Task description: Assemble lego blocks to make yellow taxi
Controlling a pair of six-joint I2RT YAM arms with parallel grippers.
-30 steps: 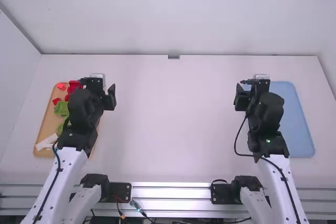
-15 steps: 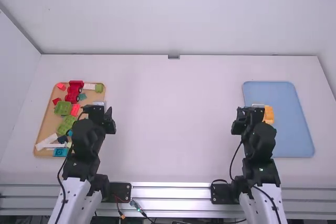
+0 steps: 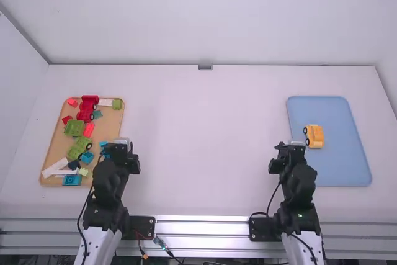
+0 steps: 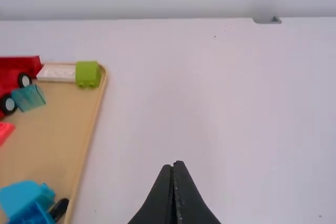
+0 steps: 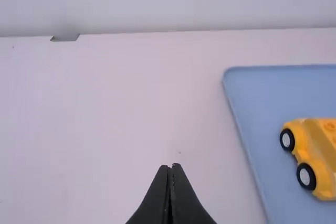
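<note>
- Left gripper (image 3: 120, 148): one, black, clenched, tips together, nothing between them; placed by the right-hand edge of the tan tray.
- Right gripper (image 3: 290, 151): one, black, likewise clenched and bearing nothing; placed by the left-hand edge of the blue tray.
- Yellow taxi (image 3: 315, 136): one, on its wheels, two of them visible on the side toward the table's middle; lies in the blue tray, ahead of the right gripper and a little to its right, apart from it.
- Blue tray (image 3: 341, 162): extends ahead and to the right of the right gripper.
- Tan tray (image 3: 109, 130): mostly to the left of the left gripper, reaching farther ahead.
- Red vehicle (image 3: 87, 109): black-wheeled, in the tan tray, ahead and left of the left gripper.
- Green block (image 3: 117, 104): ahead of the left gripper, in the tray's far corner, beside a white block (image 3: 105, 102).
- Bright blue block (image 3: 72, 180): left of the left gripper and nearer the arm bases, in the tan tray.
</note>
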